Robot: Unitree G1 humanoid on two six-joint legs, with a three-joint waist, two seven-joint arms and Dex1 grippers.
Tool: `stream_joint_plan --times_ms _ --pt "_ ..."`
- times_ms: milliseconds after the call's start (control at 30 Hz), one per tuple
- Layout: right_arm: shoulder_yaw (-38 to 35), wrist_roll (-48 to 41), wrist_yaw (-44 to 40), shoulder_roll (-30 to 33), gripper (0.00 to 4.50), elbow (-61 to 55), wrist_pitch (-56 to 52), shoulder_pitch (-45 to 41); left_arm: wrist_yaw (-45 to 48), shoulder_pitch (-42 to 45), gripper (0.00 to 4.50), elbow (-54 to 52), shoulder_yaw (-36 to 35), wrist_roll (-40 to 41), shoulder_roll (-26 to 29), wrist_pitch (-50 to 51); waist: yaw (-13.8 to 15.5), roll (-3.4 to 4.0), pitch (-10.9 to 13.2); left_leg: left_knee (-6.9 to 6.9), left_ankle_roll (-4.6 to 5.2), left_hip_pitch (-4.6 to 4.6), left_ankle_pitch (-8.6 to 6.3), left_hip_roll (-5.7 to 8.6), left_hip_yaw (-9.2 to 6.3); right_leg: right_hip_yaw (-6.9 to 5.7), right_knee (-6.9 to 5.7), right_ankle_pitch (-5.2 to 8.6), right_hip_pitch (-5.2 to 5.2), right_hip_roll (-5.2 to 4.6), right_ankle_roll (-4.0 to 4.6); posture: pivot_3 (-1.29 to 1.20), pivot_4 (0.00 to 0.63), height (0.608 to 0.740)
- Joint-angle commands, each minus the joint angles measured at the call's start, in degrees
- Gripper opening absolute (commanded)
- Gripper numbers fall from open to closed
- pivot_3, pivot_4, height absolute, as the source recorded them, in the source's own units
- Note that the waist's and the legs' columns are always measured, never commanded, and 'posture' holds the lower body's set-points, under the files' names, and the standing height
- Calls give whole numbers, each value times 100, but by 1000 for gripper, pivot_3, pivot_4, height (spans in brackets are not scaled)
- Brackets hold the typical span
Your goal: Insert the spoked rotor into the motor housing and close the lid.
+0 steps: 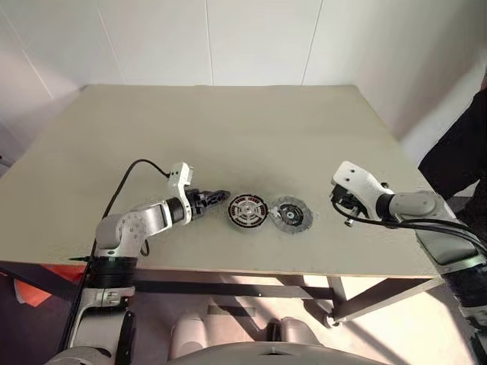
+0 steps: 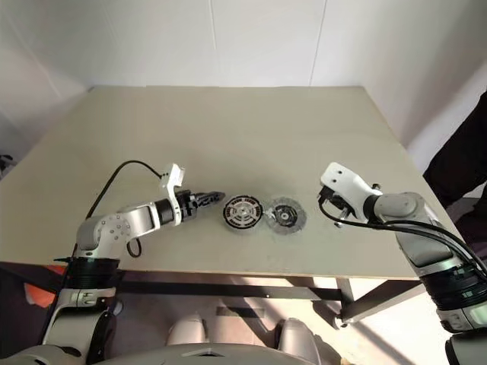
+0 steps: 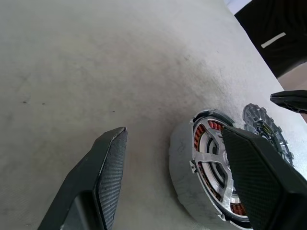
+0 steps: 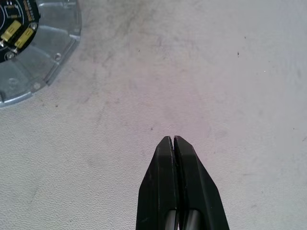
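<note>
The motor housing (image 1: 233, 217) lies near the table's front edge, its copper windings showing. The spoked rotor (image 3: 214, 154) sits inside it, silvery spokes facing up. Just to its right the lid (image 1: 294, 216) lies flat on the table, its dark centre with yellow parts up; whether it touches the housing I cannot tell. My left gripper (image 3: 175, 132) is open, low over the table just left of the housing, with one finger (image 3: 254, 167) in front of the rotor. My right gripper (image 4: 172, 139) is shut on nothing, to the right of the lid and apart from it.
The beige table (image 1: 228, 129) stretches far behind the parts. A person in dark clothing (image 1: 460, 152) stands at the table's right side. A black cable (image 1: 129, 179) loops off my left arm above the table.
</note>
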State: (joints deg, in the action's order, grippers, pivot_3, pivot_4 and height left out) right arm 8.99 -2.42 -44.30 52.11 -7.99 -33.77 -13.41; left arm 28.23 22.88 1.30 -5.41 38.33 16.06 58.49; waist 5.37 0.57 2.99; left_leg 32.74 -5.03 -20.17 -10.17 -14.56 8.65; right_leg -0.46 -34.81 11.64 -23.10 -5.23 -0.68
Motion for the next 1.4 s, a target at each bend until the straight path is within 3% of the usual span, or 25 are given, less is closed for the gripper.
stream_joint_plan --times_ms 33,367,833,1033,1233,1400 --pt "-106 -70 -73 -75 19 -376 72 260 143 176 3337 5 37 -114 124 -182 7 2 1 1 1 1 -1 1 0 0 0 -1 0 -1 2 0 0 740" --pt "-70 -348 -73 -831 19 -631 -291 87 119 178 3337 37 -36 -213 180 -212 14 4 -1 11 5 7 -2 10 1 5 -4 -3 0 -7 4 0 0 740" --pt "-456 -1368 -806 -738 19 -1549 -782 -626 29 229 3337 237 -232 -318 222 -345 24 5 0 6 4 8 -2 7 -1 4 -5 -4 -1 -6 6 0 0 740" --pt "-287 -1555 -657 -922 19 -1866 -1008 -674 20 329 3337 370 -262 -396 197 -456 29 5 0 7 2 9 -1 7 -1 4 -5 -4 -1 -6 6 0 0 740" --pt "-29 -1503 -537 -1203 19 -1607 -942 -825 -7 397 3337 418 -337 -448 238 -515 20 5 0 5 -1 9 1 7 -1 4 -6 -4 -1 -6 6 0 0 740" --pt "76 -1731 -384 -1919 19 -990 -1051 -1074 -73 455 3337 423 -479 -465 313 -532 10 4 -1 6 -2 10 1 6 -2 3 -10 -4 -2 -5 7 0 0 740"
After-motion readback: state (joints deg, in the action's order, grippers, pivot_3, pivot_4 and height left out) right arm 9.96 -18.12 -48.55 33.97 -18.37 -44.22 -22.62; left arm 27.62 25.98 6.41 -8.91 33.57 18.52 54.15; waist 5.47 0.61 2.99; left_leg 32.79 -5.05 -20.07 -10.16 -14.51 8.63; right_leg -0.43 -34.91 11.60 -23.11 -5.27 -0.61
